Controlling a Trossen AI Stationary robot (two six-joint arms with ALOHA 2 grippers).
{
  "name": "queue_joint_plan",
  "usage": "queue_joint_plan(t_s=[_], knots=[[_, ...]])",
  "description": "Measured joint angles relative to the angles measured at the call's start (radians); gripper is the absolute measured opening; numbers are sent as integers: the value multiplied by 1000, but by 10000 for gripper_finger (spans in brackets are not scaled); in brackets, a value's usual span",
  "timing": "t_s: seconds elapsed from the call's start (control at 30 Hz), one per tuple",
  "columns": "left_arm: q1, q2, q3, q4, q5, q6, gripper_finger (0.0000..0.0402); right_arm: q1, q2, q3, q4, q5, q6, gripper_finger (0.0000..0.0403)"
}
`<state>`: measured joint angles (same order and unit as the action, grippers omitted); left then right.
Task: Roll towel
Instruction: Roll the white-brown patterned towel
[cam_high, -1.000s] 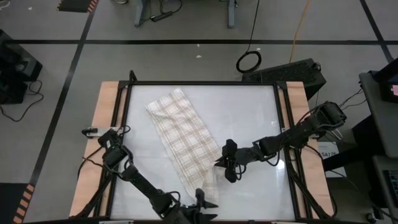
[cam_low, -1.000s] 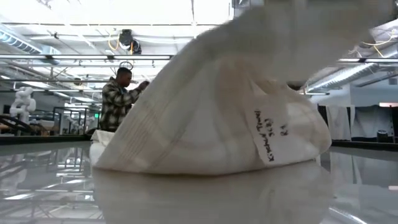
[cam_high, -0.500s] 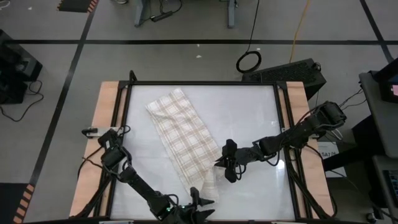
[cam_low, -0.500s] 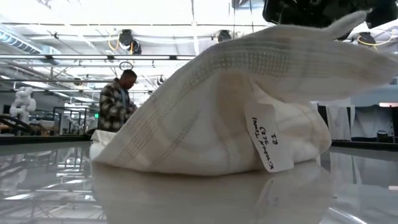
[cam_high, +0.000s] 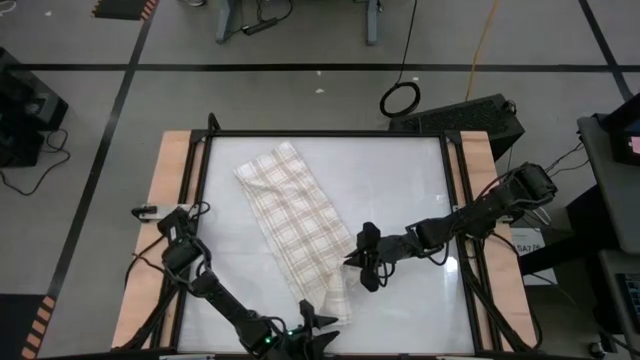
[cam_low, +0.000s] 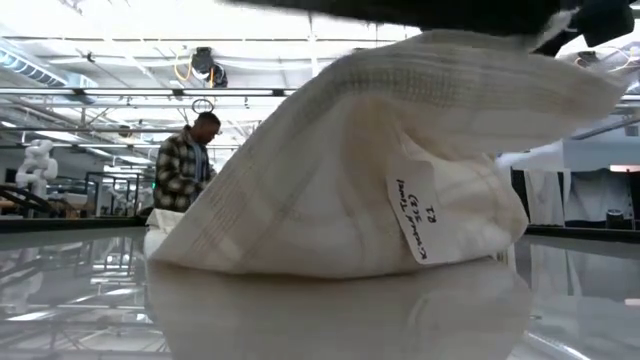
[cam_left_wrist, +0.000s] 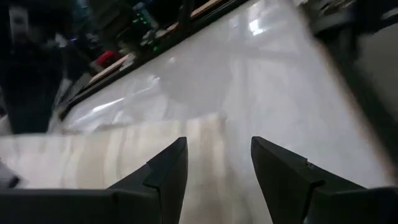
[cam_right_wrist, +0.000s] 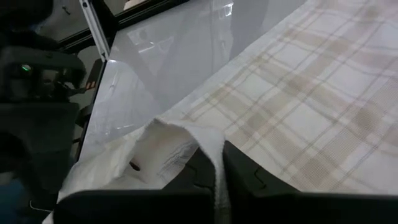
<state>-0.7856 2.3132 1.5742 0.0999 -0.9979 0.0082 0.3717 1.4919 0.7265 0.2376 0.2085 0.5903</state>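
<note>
Holding still — towel (cam_high: 300, 228) edge, right claw (cam_high: 352, 262).

left pincer (cam_left_wrist: 214, 171) partly open, low; right pincer (cam_right_wrist: 217, 171) clamped together.

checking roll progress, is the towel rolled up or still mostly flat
Mostly flat: the towel lies spread; only its near end is lifted, pinched by the right gripper.

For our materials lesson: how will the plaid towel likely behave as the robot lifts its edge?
Probably floppy: the towel drapes and sags where the right pincer pinches its lifted edge. Likely light, since a thin fold stays raised. It may slide on the glossy table.
</note>
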Motion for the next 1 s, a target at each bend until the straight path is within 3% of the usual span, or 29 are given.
queue_joint_plan(t_s=[0.27,0.5,0.83,1.0], knots=[[-7,33,0,3,-113,17,165,0,0,0,5,0,10,4],[-33,21,-2,-15,-184,57,18,0,0,0,6,-5,-2,4],[-48,-57,-2,-6,-188,50,15,9,0,0,28,-64,-74,6],[-59,-112,-2,-40,-165,7,15,38,0,0,46,-56,-229,47]])
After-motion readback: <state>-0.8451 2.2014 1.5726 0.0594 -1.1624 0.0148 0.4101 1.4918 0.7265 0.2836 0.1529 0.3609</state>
